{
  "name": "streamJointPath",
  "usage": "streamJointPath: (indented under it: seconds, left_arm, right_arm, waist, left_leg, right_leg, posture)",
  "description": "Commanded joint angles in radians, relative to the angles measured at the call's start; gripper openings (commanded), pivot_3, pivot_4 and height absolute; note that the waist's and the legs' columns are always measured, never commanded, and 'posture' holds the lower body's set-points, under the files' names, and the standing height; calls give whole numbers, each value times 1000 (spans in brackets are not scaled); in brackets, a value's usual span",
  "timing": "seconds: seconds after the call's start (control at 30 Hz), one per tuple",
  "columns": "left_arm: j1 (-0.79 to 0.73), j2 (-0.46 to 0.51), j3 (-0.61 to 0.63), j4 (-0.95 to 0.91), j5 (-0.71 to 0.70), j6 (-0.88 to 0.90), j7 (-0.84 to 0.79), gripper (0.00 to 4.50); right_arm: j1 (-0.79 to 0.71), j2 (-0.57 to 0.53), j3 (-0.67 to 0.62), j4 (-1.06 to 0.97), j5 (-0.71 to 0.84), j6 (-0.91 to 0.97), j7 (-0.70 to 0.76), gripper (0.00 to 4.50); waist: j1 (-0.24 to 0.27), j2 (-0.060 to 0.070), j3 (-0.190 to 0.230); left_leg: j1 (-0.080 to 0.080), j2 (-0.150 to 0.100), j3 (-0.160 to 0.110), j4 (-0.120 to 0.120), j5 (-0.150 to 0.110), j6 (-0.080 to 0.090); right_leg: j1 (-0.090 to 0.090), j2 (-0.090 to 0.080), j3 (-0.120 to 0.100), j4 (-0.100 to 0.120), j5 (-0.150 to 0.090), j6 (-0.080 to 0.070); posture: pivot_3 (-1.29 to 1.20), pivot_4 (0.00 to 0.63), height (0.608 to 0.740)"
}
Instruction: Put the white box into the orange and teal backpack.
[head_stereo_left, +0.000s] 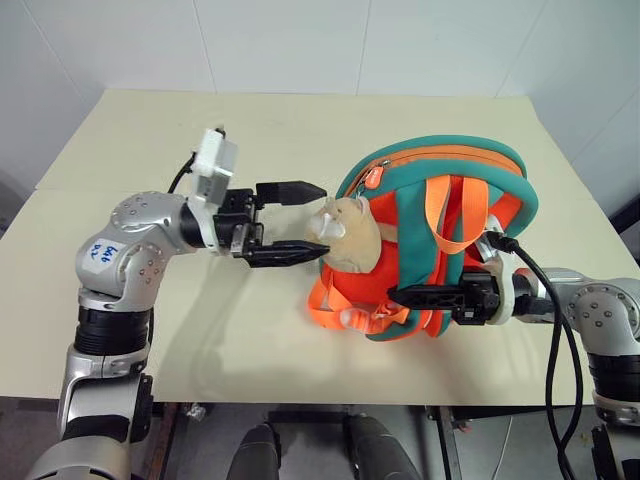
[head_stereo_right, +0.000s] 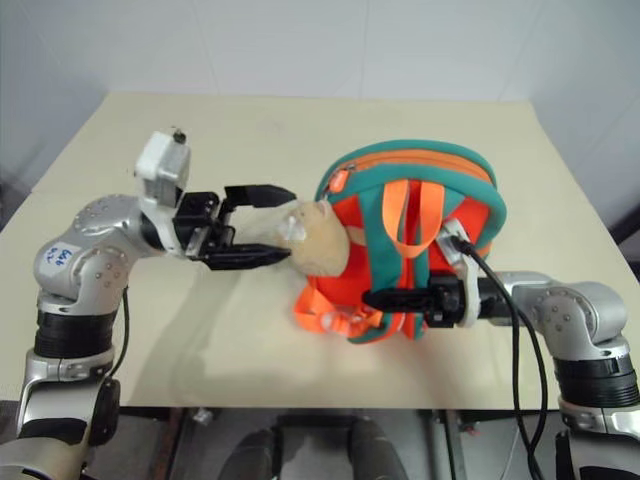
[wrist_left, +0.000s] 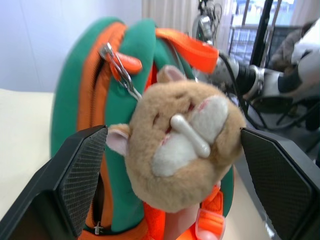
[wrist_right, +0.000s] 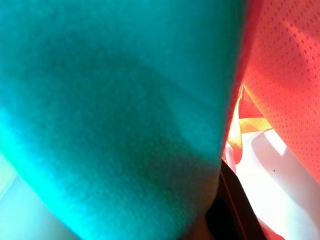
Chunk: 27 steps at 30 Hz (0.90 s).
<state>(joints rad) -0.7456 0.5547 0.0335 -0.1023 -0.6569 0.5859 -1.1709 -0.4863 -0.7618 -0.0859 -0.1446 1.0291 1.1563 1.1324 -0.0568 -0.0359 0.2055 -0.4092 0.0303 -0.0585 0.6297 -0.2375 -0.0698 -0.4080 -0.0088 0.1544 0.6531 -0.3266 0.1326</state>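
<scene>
Head eyes overlook table (head_stereo_left: 250, 130); wrist cameras close on backpack (wrist_left: 80, 100).

Bare tabletop (head_stereo_left: 180, 130) is lying open left of the backpack (head_stereo_left: 445, 165). The plush charm (head_stereo_left: 345, 232) is what the left gripper (head_stereo_left: 305, 220) is reaching for, sitting just off its spread fingers.

Silver arms (head_stereo_left: 140, 235) — black hands, cables.

backpack (head_stereo_left: 440, 230) on table (head_stereo_left: 150, 160), plush charm (head_stereo_left: 347, 235) at its left
</scene>
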Motion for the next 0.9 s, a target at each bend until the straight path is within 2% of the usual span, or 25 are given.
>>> streamJointPath:
  seconds: [0.03, 0.23, 0.33, 0.5, 0.67, 0.77, 0.9]
  left_arm:
    - [-13, -14, -33, -1, 22, -43, -17, 4488]
    - [-31, -60, -83, 18, 47, -90, -31, 4488]
    - [-39, -85, -81, 27, 41, -113, -34, 3904]
    - [-51, -84, -54, 31, 19, -102, -34, 2404]
    - [-61, 28, -25, 70, 12, -71, -111, 1180]
    - [-90, 80, -14, 120, 14, -53, -148, 832]
    - [-152, 157, -12, 237, 52, -40, -189, 794]
  right_arm:
    - [0, 3, -22, -21, 19, -7, 1, 124]
    - [4, 9, -24, -27, 23, -8, -9, 124]
    - [6, 11, -25, -28, 23, -9, -12, 124]
    - [8, 12, -28, -30, 25, -8, -16, 124]
    - [6, 12, -29, -28, 23, -7, -17, 124]
    - [4, 10, -27, -25, 22, -7, -15, 124]
    - [5, 10, -28, -26, 22, -8, -16, 124]
  waist:
    - [0, 0, 0]
    - [1, 0, 0]
    - [1, 0, 0]
    - [0, 0, 0]
    - [-5, 0, 0]
    - [-3, 0, 0]
    - [-3, 0, 0]
  left_leg:
    - [0, 0, 0, 0, 0, 0]
    - [0, 0, 0, 0, 0, 0]
    - [0, 0, 0, 0, 0, 0]
    - [0, 0, 0, 0, 0, 0]
    - [0, 0, 0, -1, 0, 0]
    - [0, 0, 0, 0, 0, 0]
    - [0, 0, 0, 0, 0, 0]
  right_leg:
    - [0, 0, 0, 0, 0, 0]
    - [0, 0, 0, 0, 0, 0]
    - [0, 0, 0, 0, 0, 0]
    - [0, 0, 0, 0, 0, 0]
    - [0, 1, 0, 0, 0, 0]
    - [0, 1, 0, 0, 0, 0]
    - [0, 0, 0, 0, 0, 0]
  posture:
    - [0, 150, 740]
    - [0, 150, 740]
    - [0, 150, 740]
    - [0, 150, 740]
    - [0, 150, 740]
    - [0, 150, 740]
    - [0, 150, 740]
